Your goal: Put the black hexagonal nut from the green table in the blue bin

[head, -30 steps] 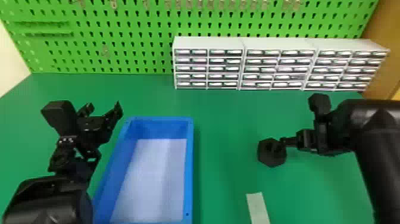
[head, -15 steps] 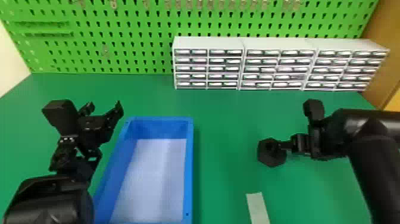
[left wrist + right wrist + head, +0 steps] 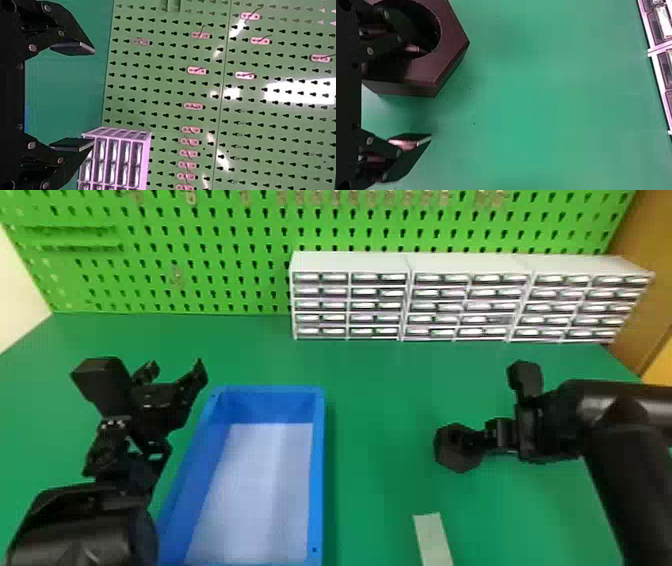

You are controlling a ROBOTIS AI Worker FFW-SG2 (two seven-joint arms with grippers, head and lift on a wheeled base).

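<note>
Three white drawer units (image 3: 350,262) stand side by side at the back of the green bench (image 3: 380,390), before a green pegboard (image 3: 200,297). From the head view, the black hexagonal nut (image 3: 452,460) lies on the bench, well to the right of the blue bin (image 3: 318,480), with the right tool (image 3: 477,440) reaching in from the right to its hole. The right wrist view tells more: the right tool (image 3: 430,95) is open, one finger at the hole and the other outside the nut, with a gap between that outer finger and the nut's side wall. How deep the first finger sits in the hole, I cannot tell. The head view also gives the bin's pale floor, a light strip (image 3: 432,540) on the bench nearer the camera than the nut, and the left tool (image 3: 175,367) parked beside the bin's left wall. In the left wrist view that tool's fingers are spread wide, and small pink plates with hooks (image 3: 197,71) can be made out on the pegboard.
</note>
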